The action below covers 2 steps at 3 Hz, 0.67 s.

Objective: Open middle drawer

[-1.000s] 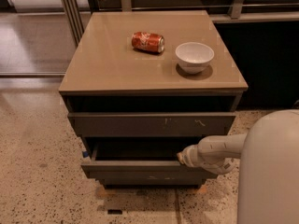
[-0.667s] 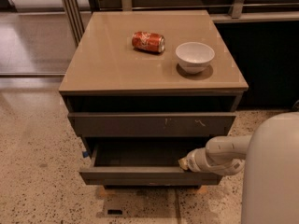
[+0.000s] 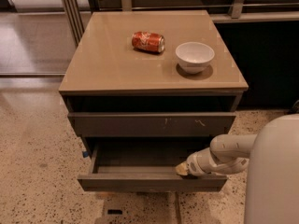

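The middle drawer (image 3: 140, 182) is the dark grey-brown flat front low on the cabinet. It stands pulled out toward me, its grey interior (image 3: 140, 157) showing, with a small blue tab (image 3: 85, 153) at its left end. My gripper (image 3: 182, 170) sits at the top edge of this drawer's front, right of its middle, on the end of my white arm (image 3: 229, 154), which reaches in from the right. Above it the wider front with white scratch marks (image 3: 149, 124) is closed. Anything below the open drawer is hidden.
A red soda can (image 3: 147, 41) lies on its side and a white bowl (image 3: 195, 56) stands on the tan cabinet top (image 3: 107, 66). My white body (image 3: 275, 171) fills the lower right. Speckled floor (image 3: 37, 162) lies left; a metal frame (image 3: 70, 8) stands behind.
The middle drawer has slid further out toward me, showing more of its inside. My gripper has moved level toward me with the drawer's front edge.
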{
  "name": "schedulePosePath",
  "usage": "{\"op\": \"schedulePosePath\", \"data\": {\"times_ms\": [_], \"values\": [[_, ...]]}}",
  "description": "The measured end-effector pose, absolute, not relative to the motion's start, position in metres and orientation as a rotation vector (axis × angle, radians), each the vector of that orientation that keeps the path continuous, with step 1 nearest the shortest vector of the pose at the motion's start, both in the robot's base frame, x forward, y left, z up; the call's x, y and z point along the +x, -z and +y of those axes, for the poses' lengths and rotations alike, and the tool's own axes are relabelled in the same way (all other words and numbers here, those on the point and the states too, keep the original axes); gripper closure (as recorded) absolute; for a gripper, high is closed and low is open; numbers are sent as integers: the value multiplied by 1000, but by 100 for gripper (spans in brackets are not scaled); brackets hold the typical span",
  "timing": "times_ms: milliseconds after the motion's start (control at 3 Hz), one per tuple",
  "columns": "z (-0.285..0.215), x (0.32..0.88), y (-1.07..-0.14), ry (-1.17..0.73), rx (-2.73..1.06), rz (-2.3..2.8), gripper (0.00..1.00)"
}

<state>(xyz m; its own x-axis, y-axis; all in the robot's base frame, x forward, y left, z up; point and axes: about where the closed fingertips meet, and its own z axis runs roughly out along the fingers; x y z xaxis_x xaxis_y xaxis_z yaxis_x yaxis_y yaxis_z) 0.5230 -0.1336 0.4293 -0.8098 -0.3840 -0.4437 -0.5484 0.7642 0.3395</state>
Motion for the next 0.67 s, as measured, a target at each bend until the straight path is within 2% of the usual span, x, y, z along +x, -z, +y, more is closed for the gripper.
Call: {"op": "schedulePosePath", "data": {"times_ms": [667], "values": [[-133, 519, -423, -685, -709, 2641, 100]]}}
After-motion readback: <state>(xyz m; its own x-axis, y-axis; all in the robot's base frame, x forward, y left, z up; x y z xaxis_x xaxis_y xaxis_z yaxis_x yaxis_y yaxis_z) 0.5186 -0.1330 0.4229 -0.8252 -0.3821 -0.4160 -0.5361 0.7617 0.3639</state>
